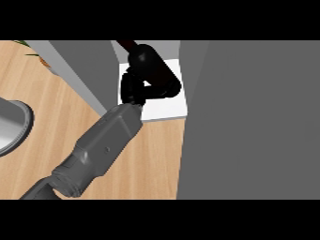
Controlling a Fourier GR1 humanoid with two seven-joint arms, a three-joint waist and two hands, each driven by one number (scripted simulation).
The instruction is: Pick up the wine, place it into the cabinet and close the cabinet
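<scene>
Head view: one hand inside the open cabinet, curled round the wine.

Nearest, grey forearm rising from lower edge across wooden counter; grey round vessel at counter's left edge. Farther, black fingers wrapped round dark bottle, over white cabinet floor between grey door at left and grey cabinet wall at right. Only reddish-brown bottle top visible beyond hand, at far edge of opening. Which hand: cannot tell. Green plant at far left corner.
</scene>
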